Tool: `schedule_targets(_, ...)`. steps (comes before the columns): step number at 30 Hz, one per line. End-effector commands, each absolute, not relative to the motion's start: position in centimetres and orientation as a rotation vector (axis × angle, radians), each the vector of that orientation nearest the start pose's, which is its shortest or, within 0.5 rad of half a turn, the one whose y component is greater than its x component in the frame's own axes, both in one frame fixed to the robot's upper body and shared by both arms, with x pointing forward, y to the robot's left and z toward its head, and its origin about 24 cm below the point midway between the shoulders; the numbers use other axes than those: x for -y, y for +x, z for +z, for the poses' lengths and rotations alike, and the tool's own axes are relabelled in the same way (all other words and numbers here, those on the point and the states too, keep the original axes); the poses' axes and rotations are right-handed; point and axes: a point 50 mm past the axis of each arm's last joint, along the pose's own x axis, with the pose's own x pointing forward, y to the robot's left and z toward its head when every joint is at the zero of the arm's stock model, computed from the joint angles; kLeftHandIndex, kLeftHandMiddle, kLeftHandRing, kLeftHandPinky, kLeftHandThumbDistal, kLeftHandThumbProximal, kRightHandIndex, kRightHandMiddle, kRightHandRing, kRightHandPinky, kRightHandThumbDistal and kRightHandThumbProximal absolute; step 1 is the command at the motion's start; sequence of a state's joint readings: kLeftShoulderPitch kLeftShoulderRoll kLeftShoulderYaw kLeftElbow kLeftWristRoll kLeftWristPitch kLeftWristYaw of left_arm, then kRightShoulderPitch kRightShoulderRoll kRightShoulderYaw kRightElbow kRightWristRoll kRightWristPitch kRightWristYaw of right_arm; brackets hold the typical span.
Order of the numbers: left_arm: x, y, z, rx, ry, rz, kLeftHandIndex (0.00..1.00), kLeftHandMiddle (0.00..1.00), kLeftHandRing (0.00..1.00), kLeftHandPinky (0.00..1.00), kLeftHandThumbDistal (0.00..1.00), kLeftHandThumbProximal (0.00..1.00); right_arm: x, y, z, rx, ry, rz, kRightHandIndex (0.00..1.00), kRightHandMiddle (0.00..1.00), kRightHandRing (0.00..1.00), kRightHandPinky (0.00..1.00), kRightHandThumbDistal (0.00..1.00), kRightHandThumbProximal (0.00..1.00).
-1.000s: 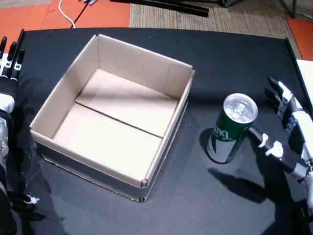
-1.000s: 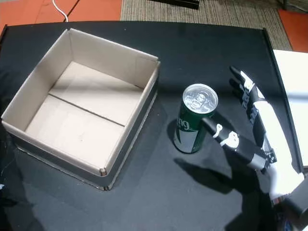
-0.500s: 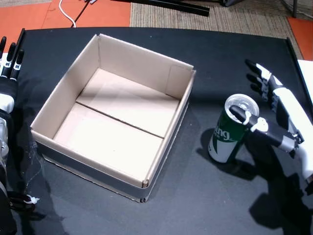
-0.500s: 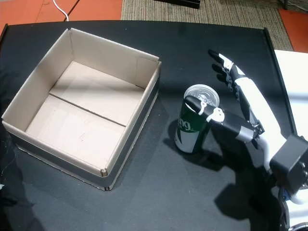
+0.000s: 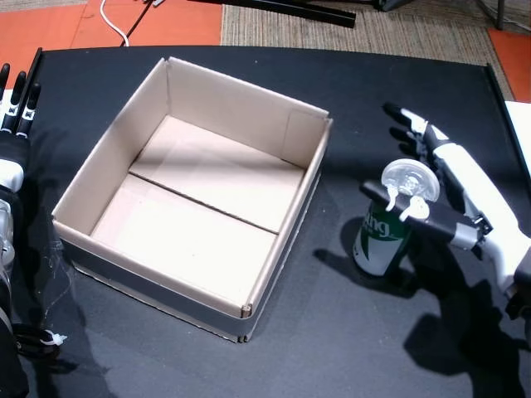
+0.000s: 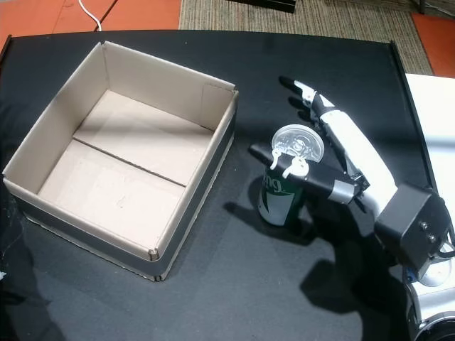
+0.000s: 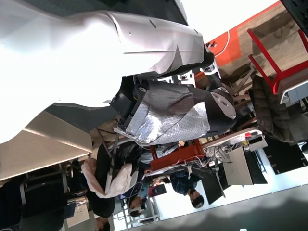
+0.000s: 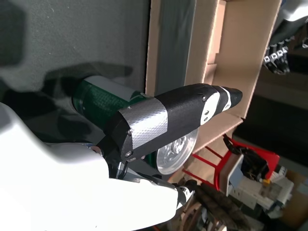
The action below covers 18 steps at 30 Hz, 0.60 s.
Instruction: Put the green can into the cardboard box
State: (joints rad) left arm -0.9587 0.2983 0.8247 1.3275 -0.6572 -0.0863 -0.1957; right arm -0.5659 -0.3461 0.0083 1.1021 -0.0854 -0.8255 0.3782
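The green can [image 5: 380, 239] [image 6: 276, 199] stands upright on the black table [image 5: 166, 356], right of the open cardboard box [image 5: 241, 93] [image 6: 160, 77], which holds nothing. My right hand [image 5: 452, 186] [image 6: 338, 145] is at the can's top: the thumb [image 5: 431, 214] crosses the near side below the rim, and the fingers [image 5: 411, 124] stretch straight past the far side, not curled. The right wrist view shows the thumb [image 8: 183, 113] over the can [image 8: 103, 103], with the box [image 8: 211, 57] behind. My left hand [image 5: 12, 116] rests open at the table's left edge.
A white sheet [image 5: 521, 124] [image 6: 426, 106] lies at the table's right edge. Orange mats, a white cable [image 5: 112, 21] and a black bar [image 5: 282, 10] lie on the floor beyond the table. The left wrist view shows the room with people [image 7: 187, 190].
My right hand has swung left and forward from beside the can to its top, the thumb now across the near side. The can, the box and my left hand have stayed put.
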Motion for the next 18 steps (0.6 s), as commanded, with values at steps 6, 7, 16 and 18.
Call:
schedule_targets(6,-25.80,37.48,6.73,0.018,-1.073,0.374,0.46,0.50,0.59,0.78,0.00,0.71,19.66,32.98,4.29,0.140,-0.486,0.498,1.00,1.00,1.00,1.00,1.00,0.59)
schedule_targets(7,-25.78,37.48,6.73,0.020,-1.071,0.369,0.47,0.51,0.61,0.81,0.00,0.73,19.67,32.97,4.28,0.137,-0.489,0.506,1.00,1.00,1.00,1.00,1.00,0.59)
schedule_targets(16,-25.84,37.54,6.84,0.017,-1.073,0.388,0.40,0.46,0.57,0.79,0.00,0.75,19.89,32.91,4.15,0.119,-0.501,0.524,1.00,1.00,1.00,1.00,1.00,0.62)
schedule_targets(18,-25.85,37.56,6.87,0.018,-1.079,0.395,0.43,0.48,0.57,0.79,0.00,0.74,19.85,32.96,4.11,0.111,-0.498,0.525,1.00,1.00,1.00,1.00,1.00,0.61)
